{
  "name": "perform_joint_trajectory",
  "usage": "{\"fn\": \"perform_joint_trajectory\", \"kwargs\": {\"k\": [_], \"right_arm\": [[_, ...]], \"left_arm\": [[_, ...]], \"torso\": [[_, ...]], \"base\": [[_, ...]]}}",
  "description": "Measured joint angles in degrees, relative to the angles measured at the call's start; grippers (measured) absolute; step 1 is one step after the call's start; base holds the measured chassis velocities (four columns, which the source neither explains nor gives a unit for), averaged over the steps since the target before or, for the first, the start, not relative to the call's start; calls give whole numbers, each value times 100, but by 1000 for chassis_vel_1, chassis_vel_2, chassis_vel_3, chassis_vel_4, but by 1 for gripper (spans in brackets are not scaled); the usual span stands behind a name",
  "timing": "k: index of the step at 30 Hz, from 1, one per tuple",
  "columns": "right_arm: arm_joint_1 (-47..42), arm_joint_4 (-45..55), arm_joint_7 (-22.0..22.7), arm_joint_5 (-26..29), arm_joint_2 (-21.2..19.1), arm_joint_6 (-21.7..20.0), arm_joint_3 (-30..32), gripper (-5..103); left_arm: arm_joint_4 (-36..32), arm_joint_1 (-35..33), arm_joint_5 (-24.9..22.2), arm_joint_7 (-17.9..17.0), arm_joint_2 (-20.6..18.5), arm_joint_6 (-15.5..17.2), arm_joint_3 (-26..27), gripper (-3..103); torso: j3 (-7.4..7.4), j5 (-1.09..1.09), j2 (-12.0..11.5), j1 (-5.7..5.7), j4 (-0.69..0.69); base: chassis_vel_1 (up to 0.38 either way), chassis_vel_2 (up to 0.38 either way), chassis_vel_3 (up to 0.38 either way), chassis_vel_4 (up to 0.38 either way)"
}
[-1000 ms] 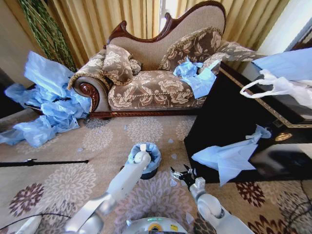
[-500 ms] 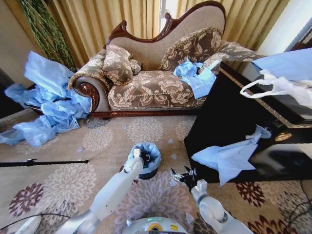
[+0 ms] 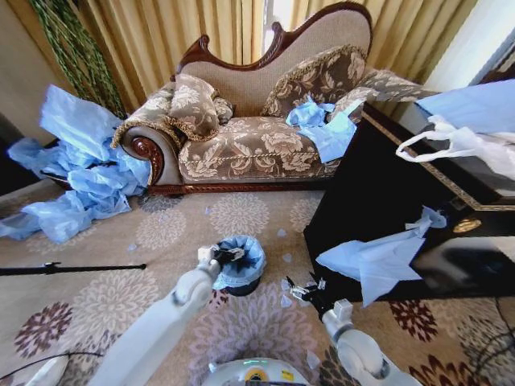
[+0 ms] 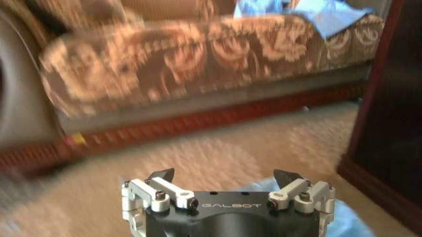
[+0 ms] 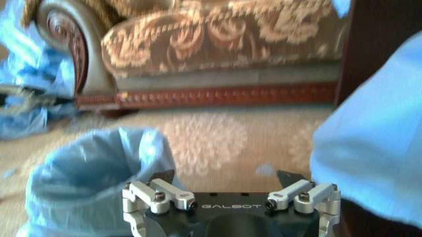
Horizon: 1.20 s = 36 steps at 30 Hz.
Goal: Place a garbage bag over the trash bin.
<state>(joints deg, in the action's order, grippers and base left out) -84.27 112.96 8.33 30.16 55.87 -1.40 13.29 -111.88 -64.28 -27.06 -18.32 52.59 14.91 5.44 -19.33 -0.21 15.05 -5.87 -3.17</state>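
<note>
The trash bin [image 3: 240,283], lined with the garbage bag [image 3: 243,259], is flanked by the spread-open left gripper [image 3: 219,256] and spread-open right gripper [image 3: 302,289], the sofa [image 3: 257,141] beyond.

Hidden almost wholly under the garbage bag [image 3: 240,261]: the trash bin [image 3: 241,288], only a dark strip at its foot showing. Blurred by motion in the left wrist view: sofa [image 4: 197,64] and carpet [image 4: 218,153]. Cut off at the head view's edge: the white plastic bag [image 3: 467,145].
</note>
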Motion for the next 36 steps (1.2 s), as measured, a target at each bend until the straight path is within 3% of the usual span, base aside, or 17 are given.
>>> {"fn": "perform_joint_trajectory", "kwargs": {"k": [6, 9, 11, 14, 17, 18, 20, 22, 23, 26, 31, 36], "right_arm": [[-271, 344, 14, -192, 382, 129, 487, 100], [-608, 631, 25, -587, 829, 271, 859, 100], [-669, 679, 24, -684, 892, 298, 897, 100], [-993, 935, 14, -1189, 1228, 494, 1001, 100], [-1183, 1073, -5, -1362, 1418, 601, 1036, 100], [-1331, 1219, -32, -1418, 1559, 643, 1057, 100], [-1370, 1269, -34, -1422, 1599, 653, 1061, 100], [-1499, 1440, -70, -1435, 1699, 695, 1079, 100], [-1499, 1440, -70, -1435, 1699, 695, 1079, 100], [-1660, 1669, -159, -1466, 1814, 721, 1095, 100], [-1805, 1850, -218, -1466, 1915, 714, 1113, 100], [-1961, 2028, -225, -1494, 2006, 663, 1165, 100]], "left_arm": [[-477, -870, 510, -232, -191, -68, 625, 100], [-1096, -2079, 849, -229, -83, -15, 1531, 100], [-1196, -2315, 921, -209, -15, -30, 1680, 100], [-1742, -3462, 1349, -15, 591, -281, 2422, 100], [-2004, -3872, 1501, 47, 965, -491, 2628, 100], [-2180, -4171, 1687, 127, 1278, -753, 2731, 100], [-2225, -4264, 1770, 180, 1381, -878, 2757, 100], [-2310, -4478, 2020, 396, 1637, -1283, 2829, 100], [-2310, -4478, 2020, 396, 1637, -1283, 2829, 100], [-2448, -4569, 2035, 805, 1801, -1615, 2887, 100], [-2585, -4546, 1861, 860, 1775, -1584, 2742, 100], [-2697, -4665, 2128, 805, 1834, -1531, 2671, 100]], "torso": [[0, 0, 0, -1, 0], [0, 0, 0, 0, 0], [0, 1, 0, 0, 0], [1, 1, 0, 0, 3], [1, 1, 0, 0, 0], [1, 2, 0, 1, 1], [1, 3, 0, 1, 1], [0, 0, 0, 0, 0], [0, 0, 0, 0, 0], [0, 1, 0, 0, -1], [0, 1, 0, 0, -2], [0, 1, 0, 0, 1]], "base": [[0, 0, 0, 0], [0, 0, 0, 0], [0, 0, 0, 0], [0, 0, 0, 0], [0, 0, 0, 0], [0, 0, 0, 0], [0, 0, 0, 0], [0, 0, 0, 0], [0, 0, 0, 0], [0, 0, 0, 0], [0, 0, 0, 0], [0, 0, 0, 0]]}}
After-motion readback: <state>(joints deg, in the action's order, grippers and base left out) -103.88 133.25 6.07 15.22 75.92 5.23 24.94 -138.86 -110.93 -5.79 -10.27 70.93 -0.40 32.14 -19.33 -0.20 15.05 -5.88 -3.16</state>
